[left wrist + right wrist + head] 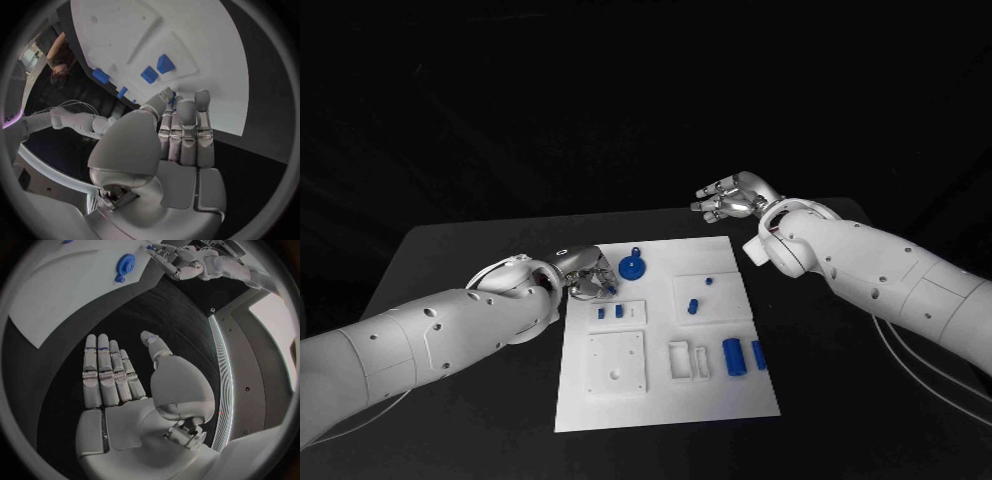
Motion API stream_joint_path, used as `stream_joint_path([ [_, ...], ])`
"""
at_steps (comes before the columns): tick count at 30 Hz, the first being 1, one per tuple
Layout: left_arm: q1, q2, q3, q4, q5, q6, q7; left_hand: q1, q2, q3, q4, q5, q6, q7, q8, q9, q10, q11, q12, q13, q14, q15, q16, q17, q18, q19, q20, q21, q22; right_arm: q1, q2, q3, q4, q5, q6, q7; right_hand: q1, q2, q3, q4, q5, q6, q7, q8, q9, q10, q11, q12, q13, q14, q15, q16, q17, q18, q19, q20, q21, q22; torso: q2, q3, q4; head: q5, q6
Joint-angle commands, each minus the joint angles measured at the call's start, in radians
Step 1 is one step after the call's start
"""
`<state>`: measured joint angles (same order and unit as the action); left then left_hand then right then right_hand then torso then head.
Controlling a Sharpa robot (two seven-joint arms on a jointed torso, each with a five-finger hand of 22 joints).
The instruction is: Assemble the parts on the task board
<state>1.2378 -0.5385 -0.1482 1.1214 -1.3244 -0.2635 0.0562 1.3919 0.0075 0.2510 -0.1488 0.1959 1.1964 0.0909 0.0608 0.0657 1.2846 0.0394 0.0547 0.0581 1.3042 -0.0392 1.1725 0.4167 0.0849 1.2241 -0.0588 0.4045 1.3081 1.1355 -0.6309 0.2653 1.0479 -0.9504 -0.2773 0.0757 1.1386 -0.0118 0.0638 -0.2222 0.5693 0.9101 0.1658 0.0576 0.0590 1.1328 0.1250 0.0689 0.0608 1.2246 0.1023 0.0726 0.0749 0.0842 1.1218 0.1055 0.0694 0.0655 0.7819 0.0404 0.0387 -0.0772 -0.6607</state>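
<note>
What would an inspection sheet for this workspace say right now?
Surface: black table, bare around the board.
Job's things: white rectangular task board; blue gear-shaped part near its far edge; blue cylindrical parts in recesses.
Clutter: nothing seen.
Robot hands: left robot hand at the board's left edge, holding a small blue part; right robot hand open over the table.
Cables: thin pale cable under the right arm.
Surroundings: dark.

Head cam looks obliquely down on the table (473,250) from above. Each wrist cam sits close behind its own fingers (186,131) (106,370), facing out past the fingertips. All three share the task board (668,340) (206,45) (62,295); right wrist cam also catches the left hand (178,262) beyond its fingertips.
</note>
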Motion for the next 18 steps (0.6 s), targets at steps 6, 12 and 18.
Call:
stream_joint_path([
  [6,-0.001,0.006,0.000,-0.006,0.003,0.018,0.005,-0.001,0.009,-0.002,-0.008,-0.006,0.004,0.003,0.002,0.001,0.003,0.003,0.003,0.001,0.008,0.000,-0.007,0.001,0.012,-0.003,0.000,0.006,0.020,0.000,0.000,0.001,0.001,0.003,0.010,0.008,-0.005,-0.001,0.003,-0.002,0.005,0.007,-0.002,0.002,0.001,-0.002,0.002,-0.003,-0.002,-0.006,0.000,-0.004,-0.001,0.011,-0.009,-0.001,-0.006,-0.001,0.000,0.0012,0.0001,-0.001,0.001],
  [12,-0.001,0.013,-0.002,-0.016,0.003,0.021,0.003,0.000,0.010,-0.002,-0.008,-0.006,0.003,0.003,0.002,0.001,0.002,0.003,0.004,0.001,0.009,0.000,-0.007,0.001,0.012,-0.003,0.001,0.006,0.020,0.000,-0.001,0.001,0.001,0.003,0.010,0.008,-0.005,-0.001,0.003,-0.002,0.005,0.007,-0.002,0.002,0.001,-0.002,0.002,-0.003,-0.002,-0.006,0.000,-0.004,-0.001,0.011,-0.009,-0.001,-0.006,-0.001,0.000,0.0014,-0.0012,-0.002,0.000],
  [18,-0.001,0.018,-0.007,-0.020,0.003,0.022,0.003,0.000,0.010,-0.002,-0.008,-0.006,0.003,0.004,0.002,0.001,0.002,0.004,0.004,0.001,0.008,0.000,-0.008,0.002,0.013,-0.003,0.001,0.006,0.020,0.000,-0.001,0.001,0.002,0.002,0.010,0.008,-0.005,-0.001,0.003,-0.002,0.005,0.007,-0.002,0.002,0.001,-0.002,0.002,-0.003,-0.002,-0.006,0.000,-0.004,-0.001,0.011,-0.009,-0.001,-0.006,-0.001,0.000,0.0012,0.0001,-0.003,0.000],
])
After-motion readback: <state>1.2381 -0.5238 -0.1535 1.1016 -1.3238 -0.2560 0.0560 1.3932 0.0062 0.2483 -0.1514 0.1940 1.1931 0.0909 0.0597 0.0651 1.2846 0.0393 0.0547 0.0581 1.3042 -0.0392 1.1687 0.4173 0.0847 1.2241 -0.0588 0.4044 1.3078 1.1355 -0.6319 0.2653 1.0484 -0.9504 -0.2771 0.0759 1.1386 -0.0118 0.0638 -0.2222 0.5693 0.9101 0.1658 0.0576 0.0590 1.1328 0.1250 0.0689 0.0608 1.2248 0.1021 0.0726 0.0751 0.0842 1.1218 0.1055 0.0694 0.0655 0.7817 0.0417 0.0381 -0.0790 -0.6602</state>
